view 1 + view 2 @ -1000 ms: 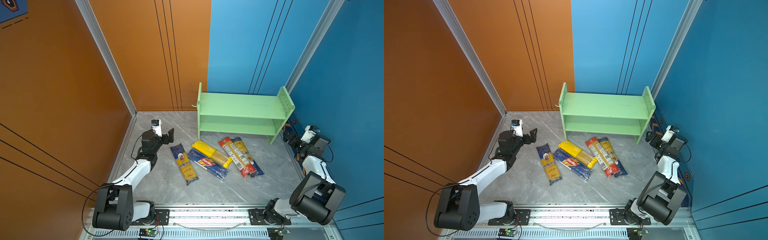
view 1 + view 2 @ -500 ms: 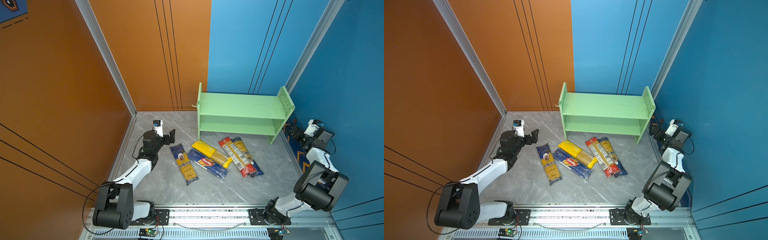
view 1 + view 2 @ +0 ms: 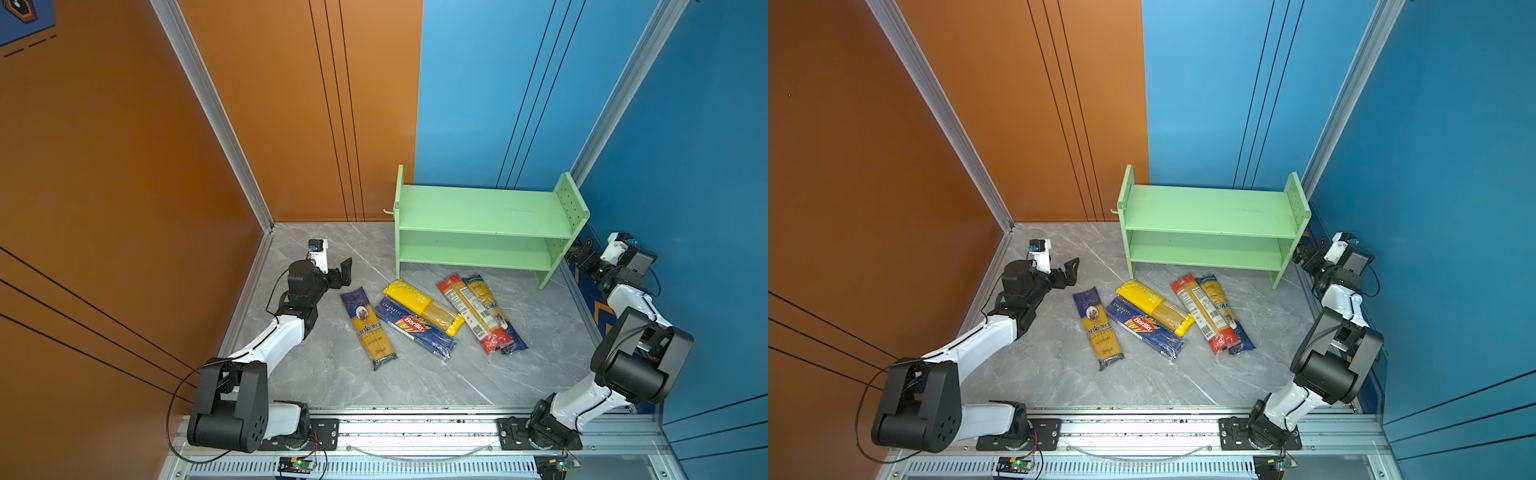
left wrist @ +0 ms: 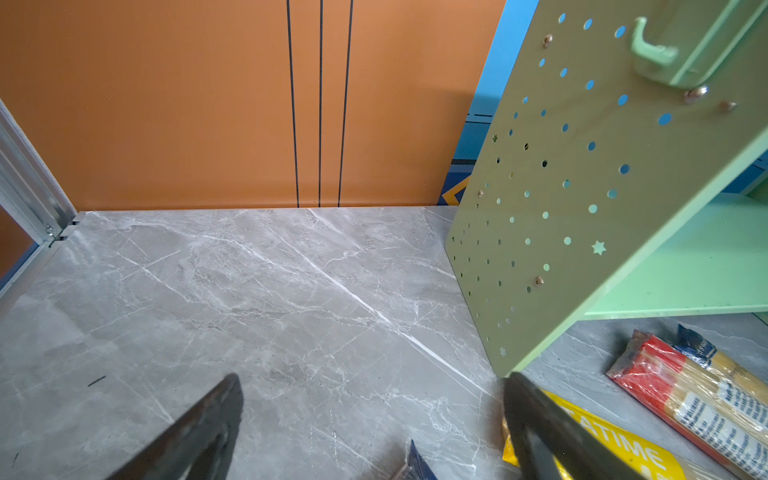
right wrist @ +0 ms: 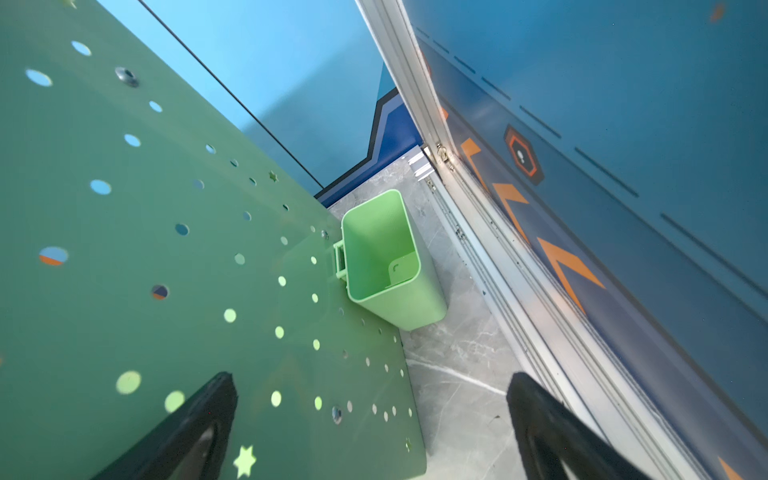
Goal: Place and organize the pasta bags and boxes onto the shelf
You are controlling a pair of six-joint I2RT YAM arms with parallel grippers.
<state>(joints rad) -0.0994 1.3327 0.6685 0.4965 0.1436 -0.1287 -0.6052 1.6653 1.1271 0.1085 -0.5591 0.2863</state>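
Five pasta packs lie on the grey floor in front of the green shelf (image 3: 478, 208) (image 3: 1208, 212). From the left they are a blue-and-yellow pack (image 3: 368, 328) (image 3: 1098, 328), a dark blue Barilla pack (image 3: 413, 326) (image 3: 1144, 326), a yellow pack (image 3: 424, 307) (image 4: 623, 444), a red-ended clear pack (image 3: 471, 313) (image 4: 685, 390) and another blue-and-yellow pack (image 3: 496, 316) partly under it. My left gripper (image 3: 343, 272) (image 3: 1069, 272) (image 4: 372, 382) hangs open and empty, left of the packs. My right gripper (image 3: 582, 259) (image 3: 1304, 255) (image 5: 370, 382) stands open, empty, beside the shelf's right panel (image 5: 166, 249).
A small green cup (image 5: 386, 257) hangs on the outside of the shelf's right panel, close to the blue wall and its metal rail (image 5: 498, 270). The orange wall (image 3: 124, 187) stands close on the left. Both shelf tiers hold nothing.
The right gripper has slid back along the right wall beside the shelf. The left gripper has only crept slightly towards the packs.
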